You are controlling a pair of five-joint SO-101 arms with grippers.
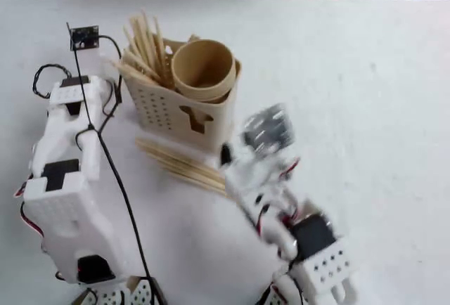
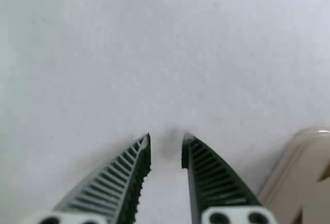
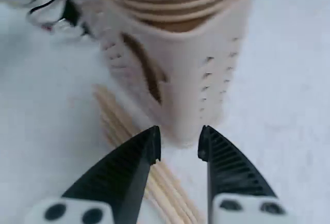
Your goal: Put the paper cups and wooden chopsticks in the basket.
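A white perforated basket (image 1: 181, 112) stands at the back of the table, holding stacked paper cups (image 1: 204, 69) and a bunch of wooden chopsticks (image 1: 145, 46). More wooden chopsticks (image 1: 184, 165) lie on the table along the basket's front. My right gripper (image 3: 178, 144) hovers open just in front of the basket (image 3: 191, 79), above the loose chopsticks (image 3: 154, 182), with nothing between its fingers. My left gripper (image 2: 166, 149) points down at bare table, fingers slightly apart and empty; the basket's edge (image 2: 301, 177) shows beside it. The left arm (image 1: 67, 157) rests left of the basket.
A small circuit board (image 1: 84, 36) with black cables sits at the back left. Open white table stretches to the right of the basket. Dark and red objects lie beyond the table's far edge.
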